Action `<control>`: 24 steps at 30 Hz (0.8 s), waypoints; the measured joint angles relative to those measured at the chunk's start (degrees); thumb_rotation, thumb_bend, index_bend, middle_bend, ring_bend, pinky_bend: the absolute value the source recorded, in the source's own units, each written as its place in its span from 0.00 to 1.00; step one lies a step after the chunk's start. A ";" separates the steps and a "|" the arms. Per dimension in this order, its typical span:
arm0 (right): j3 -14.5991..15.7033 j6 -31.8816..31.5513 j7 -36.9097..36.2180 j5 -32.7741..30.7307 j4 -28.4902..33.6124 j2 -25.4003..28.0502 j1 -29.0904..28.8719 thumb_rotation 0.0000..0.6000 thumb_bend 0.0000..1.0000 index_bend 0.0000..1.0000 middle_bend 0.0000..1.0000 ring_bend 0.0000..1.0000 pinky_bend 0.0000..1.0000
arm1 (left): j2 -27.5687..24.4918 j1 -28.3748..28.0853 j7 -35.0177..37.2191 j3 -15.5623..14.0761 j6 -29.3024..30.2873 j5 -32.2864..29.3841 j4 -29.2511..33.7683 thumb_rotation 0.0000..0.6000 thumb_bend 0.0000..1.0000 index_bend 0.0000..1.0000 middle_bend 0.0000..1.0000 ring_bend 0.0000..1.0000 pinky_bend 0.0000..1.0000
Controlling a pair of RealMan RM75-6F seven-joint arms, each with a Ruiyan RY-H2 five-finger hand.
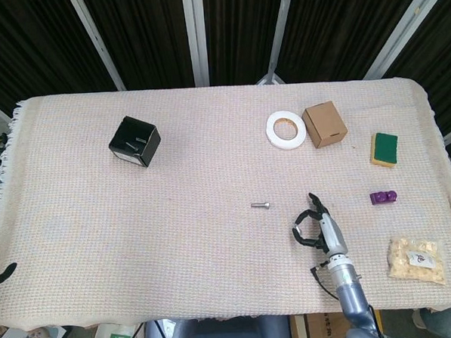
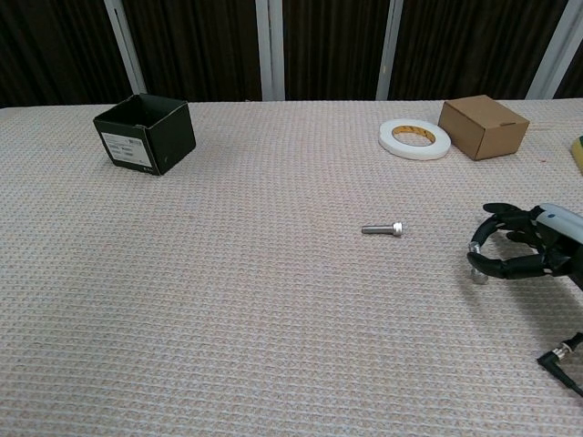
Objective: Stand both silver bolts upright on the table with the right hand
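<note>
One silver bolt (image 1: 261, 206) (image 2: 382, 228) lies on its side near the middle of the woven cloth. A second silver bolt (image 2: 475, 265) stands upright to its right, head down on the cloth, pinched between the thumb and a finger of my right hand (image 1: 314, 229) (image 2: 521, 251). In the head view this bolt shows as a small silver spot between the black fingertips. Only a dark tip of my left hand (image 1: 2, 274) shows at the table's front left edge, too little to tell how its fingers lie.
A black open box (image 1: 134, 141) stands at the back left. A white tape roll (image 1: 286, 128), a cardboard box (image 1: 324, 124) and a green sponge (image 1: 385, 148) lie at the back right. A purple block (image 1: 383, 197) and a snack bag (image 1: 417, 259) sit right of my hand.
</note>
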State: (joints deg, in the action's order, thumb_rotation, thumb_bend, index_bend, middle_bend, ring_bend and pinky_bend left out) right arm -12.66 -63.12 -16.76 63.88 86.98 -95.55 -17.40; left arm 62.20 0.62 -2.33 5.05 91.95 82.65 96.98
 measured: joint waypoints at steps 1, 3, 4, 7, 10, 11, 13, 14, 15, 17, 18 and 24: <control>0.01 0.07 0.02 -0.04 0.08 0.08 0.03 1.00 0.45 0.67 0.00 0.00 0.00 | 0.01 0.00 -0.01 0.00 0.01 0.01 0.00 1.00 0.15 0.17 0.09 0.00 0.05; -0.01 0.14 0.09 -0.14 0.16 0.20 0.07 1.00 0.45 0.67 0.00 0.00 0.00 | 0.03 0.01 -0.04 0.01 0.03 0.02 -0.01 1.00 0.15 0.17 0.09 0.00 0.05; -0.02 0.17 0.18 -0.18 0.20 0.27 0.08 1.00 0.45 0.67 0.00 0.00 0.00 | 0.03 0.01 -0.04 0.01 0.04 0.01 0.00 1.00 0.15 0.17 0.09 0.00 0.05; 0.02 0.35 0.36 -0.29 0.37 0.51 0.11 1.00 0.45 0.66 0.00 0.00 0.00 | 0.05 0.03 -0.06 0.02 0.10 0.03 -0.01 1.00 0.15 0.17 0.09 0.00 0.05; 0.09 0.66 0.49 -0.43 0.63 0.76 0.14 1.00 0.45 0.66 0.00 0.00 0.00 | 0.06 0.04 -0.06 0.01 0.14 0.08 -0.02 1.00 0.15 0.17 0.09 0.00 0.05; 0.10 0.73 0.54 -0.46 0.68 0.80 0.13 1.00 0.45 0.66 0.00 0.00 0.00 | 0.06 0.06 -0.06 0.00 0.16 0.09 -0.02 1.00 0.15 0.17 0.09 0.00 0.05; 0.17 0.87 0.79 -0.54 0.86 0.95 0.12 1.00 0.45 0.66 0.00 0.00 0.00 | 0.06 0.09 -0.03 -0.01 0.22 0.13 -0.01 1.00 0.15 0.17 0.09 0.00 0.05; 0.19 0.93 0.85 -0.58 0.93 0.99 0.12 1.00 0.45 0.66 0.00 0.00 0.00 | 0.06 0.10 -0.02 0.00 0.26 0.14 -0.01 1.00 0.15 0.17 0.09 0.00 0.05; 0.20 0.98 0.91 -0.62 1.00 1.04 0.12 1.00 0.45 0.66 0.00 0.00 0.00 | 0.05 0.13 0.01 0.00 0.30 0.15 -0.02 1.00 0.15 0.17 0.09 0.00 0.05; 0.22 1.07 1.02 -0.71 1.15 1.16 0.14 1.00 0.45 0.65 0.00 0.00 0.00 | 0.06 0.13 0.04 0.01 0.29 0.14 -0.04 1.00 0.15 0.17 0.09 0.00 0.05; 0.21 1.09 1.02 -0.73 1.20 1.21 0.15 1.00 0.45 0.66 0.00 0.00 0.00 | 0.06 0.12 0.04 0.01 0.27 0.13 -0.05 1.00 0.15 0.17 0.09 0.00 0.05; 0.17 1.17 0.81 -0.79 1.39 1.52 0.31 1.00 0.45 0.65 0.00 0.00 0.00 | 0.09 0.10 -0.02 0.04 0.25 0.11 -0.05 1.00 0.15 0.17 0.09 0.00 0.05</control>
State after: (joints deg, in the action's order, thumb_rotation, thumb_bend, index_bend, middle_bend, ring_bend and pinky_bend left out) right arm -12.49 -61.96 -15.95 63.10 88.37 -94.03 -17.09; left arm 62.28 0.73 -2.36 5.09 92.21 82.77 96.93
